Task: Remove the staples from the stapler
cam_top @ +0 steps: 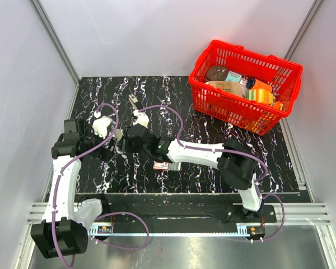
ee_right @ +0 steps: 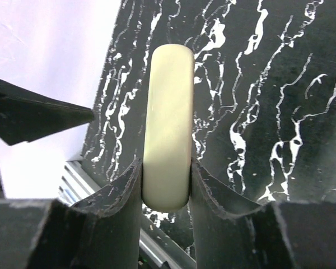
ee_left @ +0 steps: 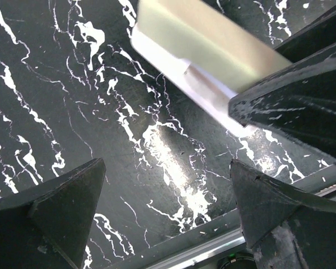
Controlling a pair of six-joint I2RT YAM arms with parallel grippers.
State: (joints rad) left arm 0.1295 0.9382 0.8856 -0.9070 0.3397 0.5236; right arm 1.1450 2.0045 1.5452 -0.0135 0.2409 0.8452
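Item under task: a pale cream, round-ended plastic stapler (ee_right: 168,123). It is located over the left-centre area of the black, white-veined marble-pattern tabletop (cam_top: 285,162), well away from every edge. It is held above the surface.

Right gripper (ee_right: 167,168): both fingers (ee_right: 126,196) press against the long sides of the stapler near one end, clamped on it. The rest of the stapler body projects forward beyond the fingertips.

Left gripper (ee_left: 168,168): fingers (ee_left: 67,196) spread wide apart, nothing between them but bare tabletop. It sits just beside the stapler, on the side nearer the left edge. In the left wrist view the stapler shows a cream upper part over a white lower part.

Other items: a red plastic mesh basket (cam_top: 229,109) holding packaged goods stands at the far right corner. A small grey object (cam_top: 133,101), too small to identify, lies towards the far edge.
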